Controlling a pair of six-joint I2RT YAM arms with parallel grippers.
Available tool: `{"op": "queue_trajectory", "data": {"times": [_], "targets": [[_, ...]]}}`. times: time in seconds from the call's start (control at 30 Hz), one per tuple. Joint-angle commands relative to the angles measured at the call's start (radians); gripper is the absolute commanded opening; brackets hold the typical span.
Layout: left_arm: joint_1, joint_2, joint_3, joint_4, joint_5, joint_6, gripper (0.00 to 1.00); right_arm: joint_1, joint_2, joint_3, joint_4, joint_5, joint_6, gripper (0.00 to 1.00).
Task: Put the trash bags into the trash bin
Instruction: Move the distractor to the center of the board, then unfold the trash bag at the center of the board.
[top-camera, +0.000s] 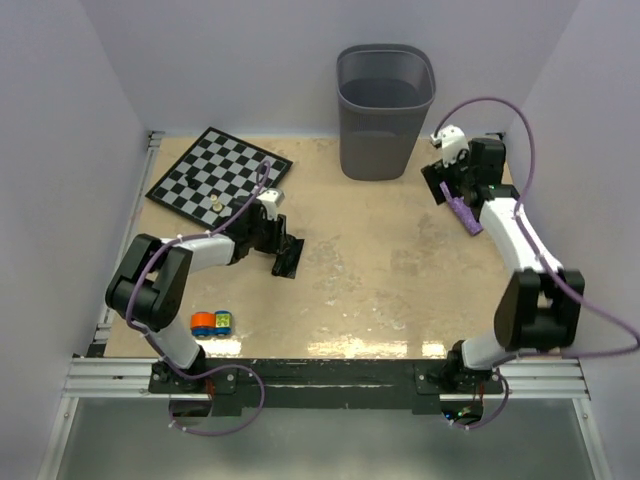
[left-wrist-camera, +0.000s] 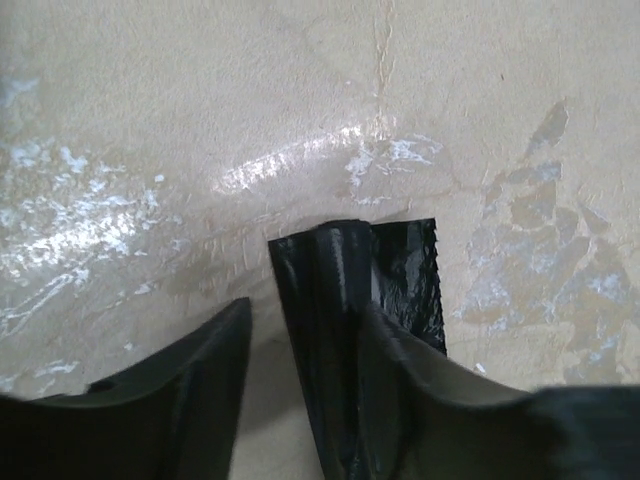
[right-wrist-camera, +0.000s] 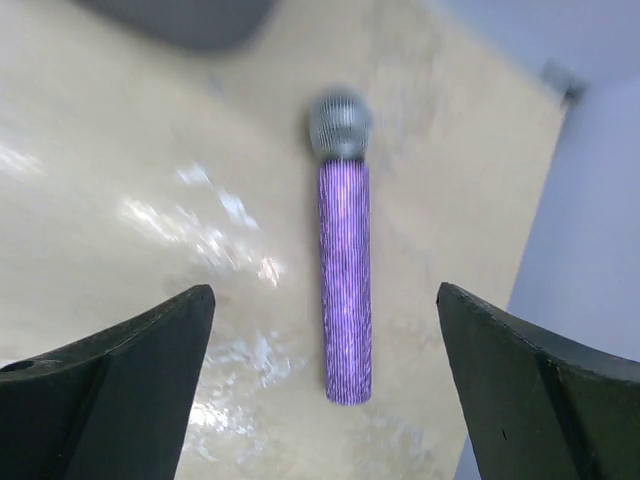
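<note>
A trash bag (left-wrist-camera: 335, 300), a folded glossy black strip, lies flat on the tan table; it also shows in the top view (top-camera: 289, 262). My left gripper (left-wrist-camera: 305, 305) is open and low over it, straddling the strip: the bag lies against the right finger (left-wrist-camera: 430, 390), with a gap to the left finger (left-wrist-camera: 190, 390). In the top view the left gripper (top-camera: 277, 242) is left of centre. The grey trash bin (top-camera: 385, 110) stands at the back. My right gripper (right-wrist-camera: 325, 290) is wide open and empty above a purple microphone (right-wrist-camera: 345, 290), right of the bin (top-camera: 442, 185).
A chessboard (top-camera: 220, 175) with a few pieces lies at the back left. A small orange and blue toy (top-camera: 212, 322) sits near the front left edge. The microphone (top-camera: 466, 213) lies by the right wall. Lilac walls close in three sides.
</note>
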Motion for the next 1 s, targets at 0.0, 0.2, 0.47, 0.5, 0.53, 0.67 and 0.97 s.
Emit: {"op": "queue_trajectory", "data": {"times": [0.0, 0.2, 0.47, 0.5, 0.53, 0.67, 0.97], "targets": [[-0.013, 0.061, 0.009, -0.040, 0.044, -0.049, 0.39, 0.103, -0.254, -0.050, 0.077, -0.258, 0.053, 0.98], [-0.012, 0.071, -0.016, 0.031, 0.129, -0.140, 0.10, 0.309, -0.103, -0.124, 0.146, -0.665, 0.466, 0.79], [0.062, -0.068, -0.243, 0.371, 0.285, -0.382, 0.00, 0.516, 0.208, -0.121, 0.365, -0.684, 0.717, 0.77], [0.080, -0.075, -0.276, 0.434, 0.304, -0.434, 0.00, 0.522, 0.218, -0.132, 0.408, -0.682, 0.746, 0.77], [0.091, -0.075, -0.310, 0.477, 0.311, -0.477, 0.00, 0.531, 0.234, -0.133, 0.428, -0.682, 0.760, 0.78], [0.125, -0.074, -0.379, 0.574, 0.304, -0.583, 0.00, 0.577, 0.304, -0.147, 0.517, -0.743, 0.852, 0.78], [0.177, -0.064, -0.444, 0.703, 0.331, -0.738, 0.00, 0.676, 0.412, -0.130, 0.601, -0.672, 0.998, 0.75]]}}
